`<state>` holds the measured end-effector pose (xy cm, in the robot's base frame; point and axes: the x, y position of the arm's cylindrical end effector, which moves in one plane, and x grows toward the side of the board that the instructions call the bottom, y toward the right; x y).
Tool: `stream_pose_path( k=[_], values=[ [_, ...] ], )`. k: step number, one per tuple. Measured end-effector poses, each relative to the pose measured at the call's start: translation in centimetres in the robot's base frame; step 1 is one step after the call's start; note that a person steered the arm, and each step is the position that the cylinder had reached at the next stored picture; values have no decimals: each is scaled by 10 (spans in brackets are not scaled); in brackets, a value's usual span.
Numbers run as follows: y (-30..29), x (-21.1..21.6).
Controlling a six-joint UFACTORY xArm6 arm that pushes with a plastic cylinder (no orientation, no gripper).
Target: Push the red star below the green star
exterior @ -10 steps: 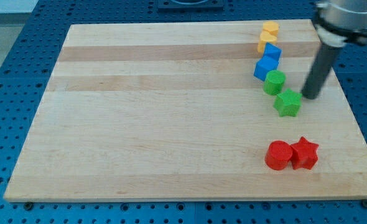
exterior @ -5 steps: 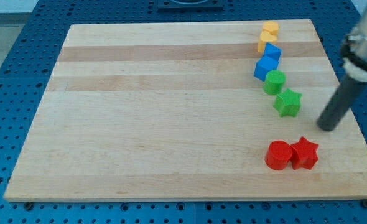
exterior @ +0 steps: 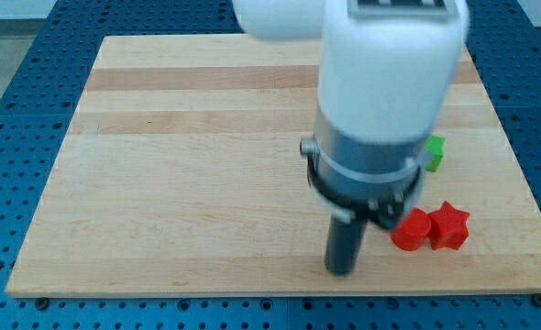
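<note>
The red star [exterior: 450, 226] lies near the board's lower right, touching a red cylinder [exterior: 412, 229] on its left. Only a sliver of the green star [exterior: 435, 152] shows above them, past the arm's edge. My arm's large white and grey body [exterior: 380, 101] fills the middle right of the view. My tip [exterior: 342, 269] rests on the board near the bottom edge, left of the red cylinder and apart from it. The blue, yellow and other green blocks are hidden behind the arm.
The wooden board [exterior: 179, 165] lies on a blue perforated table [exterior: 14, 110]. The board's bottom edge runs just below my tip.
My tip has swung from the right of the green star down and left, to the board's bottom edge left of the red cylinder. The arm now covers the upper blocks. No block has moved.
</note>
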<state>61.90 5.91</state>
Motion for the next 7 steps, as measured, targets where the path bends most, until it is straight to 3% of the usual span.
stream_pose_path(
  k=[1,3,7],
  values=[
    [8,0],
    [109,-1],
    [118,-27]
  ],
)
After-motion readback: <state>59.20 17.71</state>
